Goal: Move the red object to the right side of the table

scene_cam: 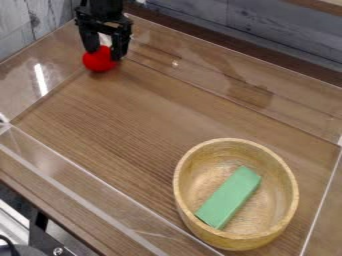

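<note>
"Far left corner of the camera view, my gripper (106,36) is spread wide right at the red object (98,61). Tips?"

"I'd centre on it, straddle it low, then squeeze gently, lol. Round stuff can squirt out if I pinch too high."

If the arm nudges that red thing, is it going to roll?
The red object looks rounded, so a nudge would probably roll it. The dark gripper is right over it, though, which might limit how far it goes.
</note>
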{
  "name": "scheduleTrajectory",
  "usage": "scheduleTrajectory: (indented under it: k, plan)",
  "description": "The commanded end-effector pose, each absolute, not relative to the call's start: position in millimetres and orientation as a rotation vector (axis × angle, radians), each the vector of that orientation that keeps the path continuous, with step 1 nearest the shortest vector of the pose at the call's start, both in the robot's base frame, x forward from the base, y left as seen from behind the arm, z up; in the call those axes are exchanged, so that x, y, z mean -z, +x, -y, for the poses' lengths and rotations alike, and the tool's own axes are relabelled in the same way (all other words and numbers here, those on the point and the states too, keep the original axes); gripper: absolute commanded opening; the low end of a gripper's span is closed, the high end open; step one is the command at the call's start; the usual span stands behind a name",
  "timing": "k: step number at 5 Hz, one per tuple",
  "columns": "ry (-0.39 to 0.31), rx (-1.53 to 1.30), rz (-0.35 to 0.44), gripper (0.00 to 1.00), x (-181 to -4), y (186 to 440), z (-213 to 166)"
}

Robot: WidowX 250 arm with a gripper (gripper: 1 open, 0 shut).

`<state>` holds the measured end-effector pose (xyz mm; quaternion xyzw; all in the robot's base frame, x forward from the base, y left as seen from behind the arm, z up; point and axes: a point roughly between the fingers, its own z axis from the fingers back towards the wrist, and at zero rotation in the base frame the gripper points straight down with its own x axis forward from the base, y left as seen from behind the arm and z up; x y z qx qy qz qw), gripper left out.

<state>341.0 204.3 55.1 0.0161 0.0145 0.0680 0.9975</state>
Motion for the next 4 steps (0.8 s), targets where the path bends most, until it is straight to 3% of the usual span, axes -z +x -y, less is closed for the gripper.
scheduleTrajectory:
  k: [1,4]
  plan:
    - [0.057,-0.151,0.022,1.0,-74.9,345.6,-211.4]
    - [0.066,-0.154,0.003,1.0,-57.5,351.2,-217.2]
